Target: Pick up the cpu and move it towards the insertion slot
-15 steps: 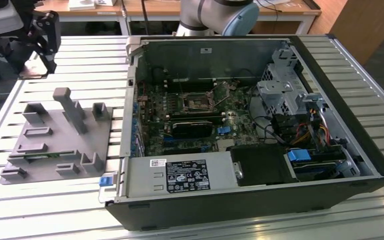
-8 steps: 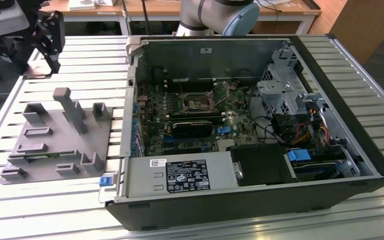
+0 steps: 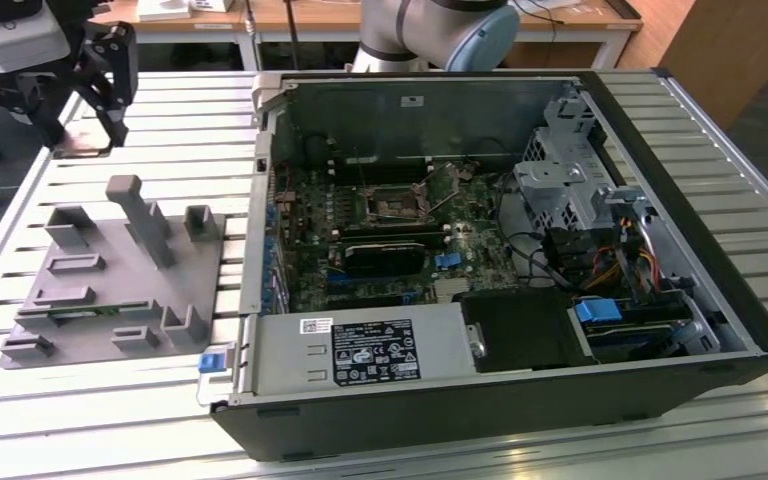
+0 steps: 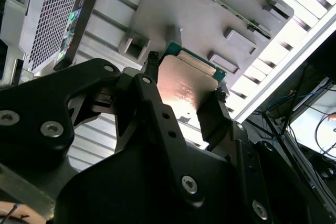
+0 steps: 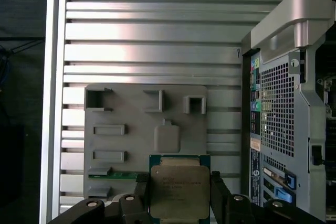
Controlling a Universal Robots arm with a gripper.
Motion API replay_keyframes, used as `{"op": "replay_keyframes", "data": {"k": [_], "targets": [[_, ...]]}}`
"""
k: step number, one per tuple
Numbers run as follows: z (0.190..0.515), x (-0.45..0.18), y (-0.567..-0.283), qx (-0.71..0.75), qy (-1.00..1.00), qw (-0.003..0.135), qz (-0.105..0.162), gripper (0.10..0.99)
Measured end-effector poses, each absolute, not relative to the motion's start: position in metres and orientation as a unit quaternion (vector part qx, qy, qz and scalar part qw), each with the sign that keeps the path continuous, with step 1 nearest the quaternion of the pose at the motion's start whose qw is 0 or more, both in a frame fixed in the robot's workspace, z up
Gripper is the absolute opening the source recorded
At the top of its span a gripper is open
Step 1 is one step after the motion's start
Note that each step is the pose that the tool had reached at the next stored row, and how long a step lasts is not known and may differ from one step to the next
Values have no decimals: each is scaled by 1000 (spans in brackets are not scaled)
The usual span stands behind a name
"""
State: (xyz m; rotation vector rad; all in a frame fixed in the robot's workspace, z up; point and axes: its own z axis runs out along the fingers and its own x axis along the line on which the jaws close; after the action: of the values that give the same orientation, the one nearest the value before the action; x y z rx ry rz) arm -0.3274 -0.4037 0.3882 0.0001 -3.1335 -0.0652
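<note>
The cpu [image 5: 179,190], a flat square chip with a silvery top and green edge, sits between my two black fingers [image 5: 142,195]. My gripper [image 5: 179,200] is shut on it, held well above the grey fixture plate [image 5: 131,114]. In the second wrist view the cpu [image 4: 189,85] shows its metal face, gripped on two opposite sides by my gripper [image 4: 185,98]. In the exterior view my gripper [image 3: 84,135] hangs high at the far left, above the table. The insertion slot [image 3: 395,203] is a dark square socket with a metal frame on the motherboard inside the open computer case [image 3: 651,110].
A grey fixture plate [image 3: 117,270] with upright posts and blocks lies on the slatted aluminium table [image 3: 157,400], on the exterior view's left of the case. The case wall [image 5: 283,103] stands close beside the plate. The arm's base [image 3: 438,30] is behind the case.
</note>
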Motion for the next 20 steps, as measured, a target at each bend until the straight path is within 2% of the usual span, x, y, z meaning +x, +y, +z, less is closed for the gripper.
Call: {"op": "replay_keyframes", "data": {"k": [20], "targets": [[388, -314, -404, 0, -1000, 4, -21, 541]]}}
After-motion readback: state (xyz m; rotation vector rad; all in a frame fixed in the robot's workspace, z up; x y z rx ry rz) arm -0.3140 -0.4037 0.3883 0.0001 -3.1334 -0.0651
